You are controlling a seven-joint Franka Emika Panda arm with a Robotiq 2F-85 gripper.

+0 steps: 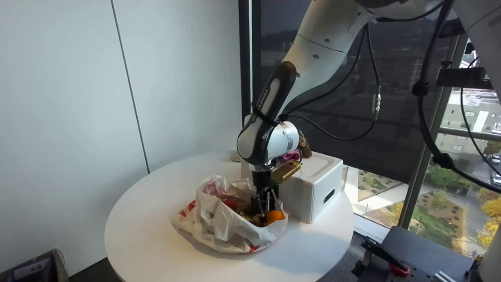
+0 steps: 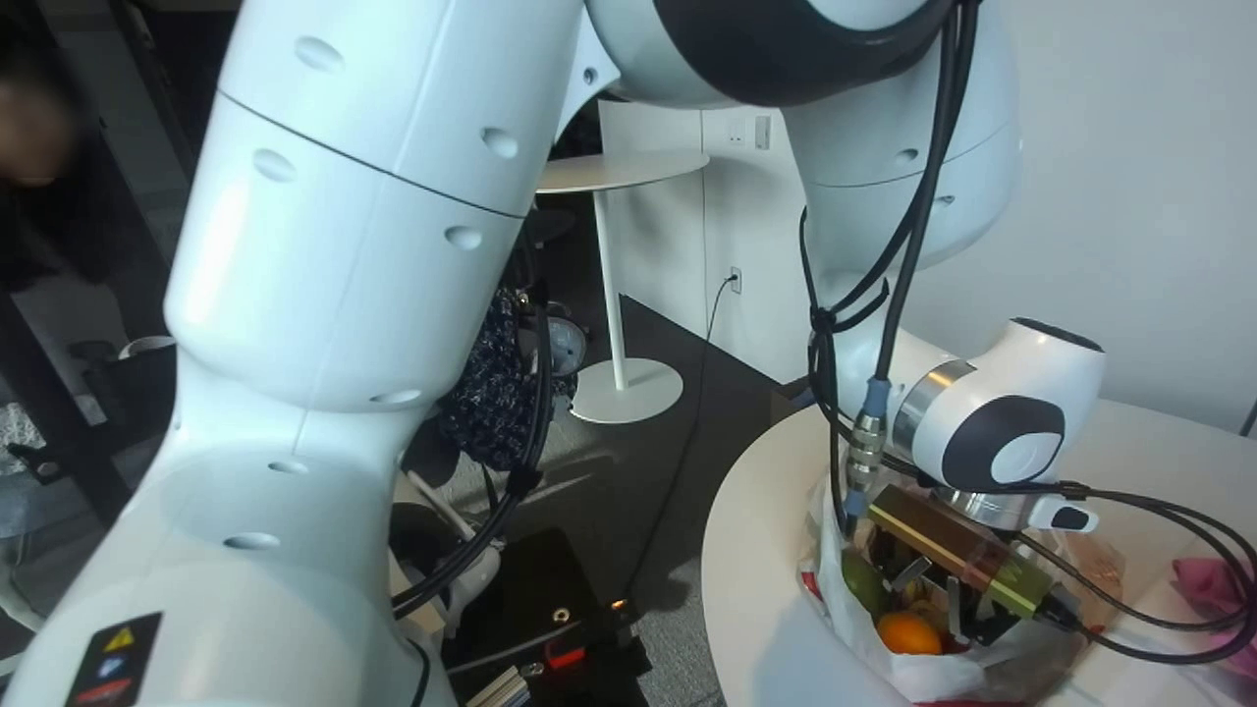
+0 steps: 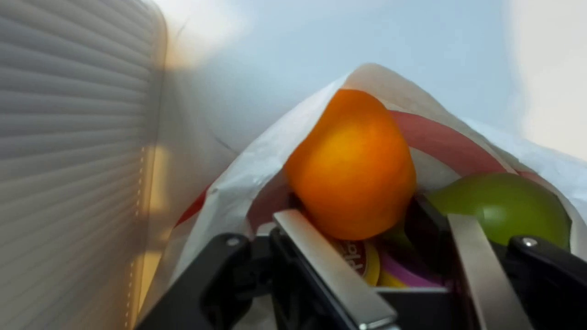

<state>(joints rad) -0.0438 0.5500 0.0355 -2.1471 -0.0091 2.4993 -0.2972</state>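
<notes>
The orange (image 3: 353, 165) sits in the mouth of a crumpled white plastic bag (image 3: 275, 142), against its rim; the bag lies on the round white bench (image 1: 156, 219). In the wrist view the pincer (image 3: 352, 213) comes in from six o'clock, fingers apart, one near the orange's eight o'clock edge, one near its four. I can't make out whether they press on the rind. A green fruit (image 3: 500, 206) lies between three and four o'clock of the orange, a red-and-yellow lettered item (image 3: 362, 259) at six, and a ribbed white box (image 3: 78, 137) well apart at nine.

The orange should be fairly light, firm with slight give, hardly fragile, its smooth rind a little slippery and apt to roll. The best hold looks to be across its widest girth, at nine and three; a pinch only on the lower curve may squirt it toward twelve. Loose bag film could get caught near eight.
</notes>
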